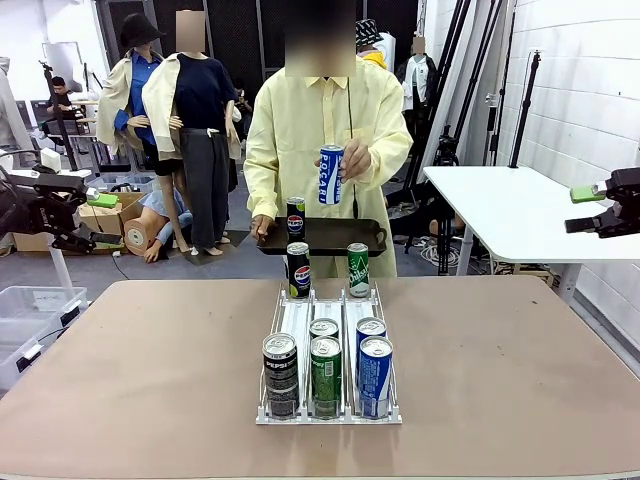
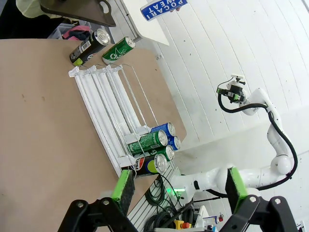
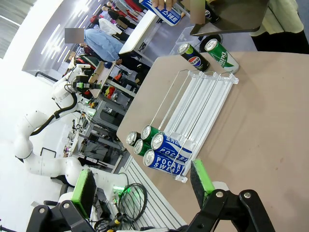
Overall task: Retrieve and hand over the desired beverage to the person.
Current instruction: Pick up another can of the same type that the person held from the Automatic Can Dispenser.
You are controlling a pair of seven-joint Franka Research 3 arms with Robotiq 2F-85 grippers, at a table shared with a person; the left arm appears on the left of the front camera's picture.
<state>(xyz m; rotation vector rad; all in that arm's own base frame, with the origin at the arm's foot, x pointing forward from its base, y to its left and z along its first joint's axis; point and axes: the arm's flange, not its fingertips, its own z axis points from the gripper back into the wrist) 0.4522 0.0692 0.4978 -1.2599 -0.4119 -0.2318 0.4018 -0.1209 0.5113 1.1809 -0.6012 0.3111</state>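
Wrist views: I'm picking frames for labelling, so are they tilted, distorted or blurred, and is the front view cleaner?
Front view: level, evenly lit, the cans in the rack sharp, shadows soft. Left wrist view: rolled sideways, brick wall bright, can print legible. Right wrist view: rolled too, pale wall at upper left nearly washed out, cans sharp.

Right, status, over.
Left gripper open, right gripper open, both raised at sides. Person in pale-yellow shirt holds blue Pocari can and dark tray. Nothing blocks the clear can rack.
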